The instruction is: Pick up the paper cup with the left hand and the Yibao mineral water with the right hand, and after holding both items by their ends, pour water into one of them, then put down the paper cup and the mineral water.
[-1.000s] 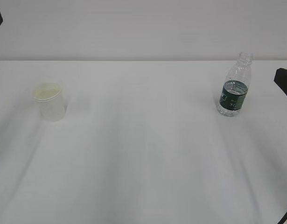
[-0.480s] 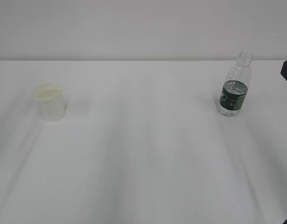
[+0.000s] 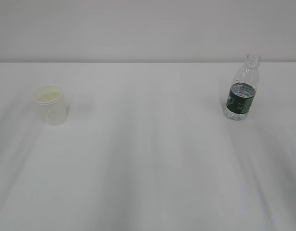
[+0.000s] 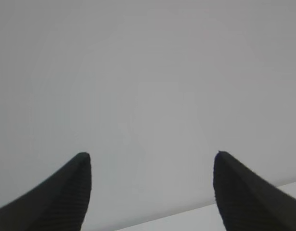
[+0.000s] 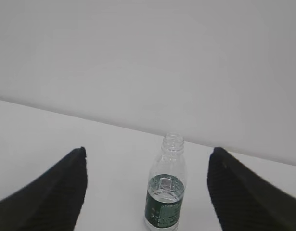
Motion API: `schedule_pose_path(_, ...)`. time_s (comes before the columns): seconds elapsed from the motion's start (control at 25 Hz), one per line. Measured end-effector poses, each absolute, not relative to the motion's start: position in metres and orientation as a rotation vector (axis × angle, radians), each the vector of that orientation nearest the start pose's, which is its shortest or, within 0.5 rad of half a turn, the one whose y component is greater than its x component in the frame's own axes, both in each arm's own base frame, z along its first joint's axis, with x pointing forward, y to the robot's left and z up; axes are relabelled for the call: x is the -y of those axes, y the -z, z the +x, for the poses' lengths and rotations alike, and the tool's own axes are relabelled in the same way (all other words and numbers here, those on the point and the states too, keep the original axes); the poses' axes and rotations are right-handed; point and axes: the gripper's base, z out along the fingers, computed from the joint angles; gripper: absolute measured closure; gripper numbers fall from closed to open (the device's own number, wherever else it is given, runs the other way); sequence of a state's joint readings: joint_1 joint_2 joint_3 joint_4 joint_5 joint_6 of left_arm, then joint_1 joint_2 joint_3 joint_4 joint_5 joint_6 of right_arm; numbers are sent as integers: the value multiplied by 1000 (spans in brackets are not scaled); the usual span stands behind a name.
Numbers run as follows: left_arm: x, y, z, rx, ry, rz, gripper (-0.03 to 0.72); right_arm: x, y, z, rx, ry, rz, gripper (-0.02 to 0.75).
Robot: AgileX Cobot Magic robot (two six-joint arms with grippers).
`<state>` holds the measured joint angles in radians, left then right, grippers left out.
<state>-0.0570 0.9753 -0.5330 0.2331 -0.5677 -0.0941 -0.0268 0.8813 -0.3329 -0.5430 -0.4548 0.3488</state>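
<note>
— Grippers first: where are they sitting now?

— Both are standing wide apart and gripping nothing. The left gripper (image 4: 150, 192) is pointing at a plain pale wall with only a sliver of the white surface (image 4: 196, 219) below it. The right gripper (image 5: 147, 190) is aiming level across the surface, with the Yibao mineral water (image 5: 166, 192) standing upright between its two fingers but well beyond them.

— What is differing from a second ago?

— In the exterior view, the dark arm parts that were showing at the top left corner and at the right edge are now almost gone; only a tiny dark speck is remaining at the right edge.

— And the things themselves?

— The paper cup (image 3: 52, 105) is standing upright at the left of the surface, the bottle (image 3: 241, 89) at the right, capless and well apart from it. Neither has shifted.
</note>
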Motion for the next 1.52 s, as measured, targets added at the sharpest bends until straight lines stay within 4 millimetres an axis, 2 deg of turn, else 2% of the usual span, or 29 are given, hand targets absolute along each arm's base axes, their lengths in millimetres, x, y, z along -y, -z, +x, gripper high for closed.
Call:
schedule_pose_path(0.68,18,-344,175,-1373,7,200,131,-9,-284,154,-1606,38,-236,148)
schedule_pose_path(1.52,14,-343,155,-1462,-48,206,137,-3,-295,130,-1601,108,-180,148)
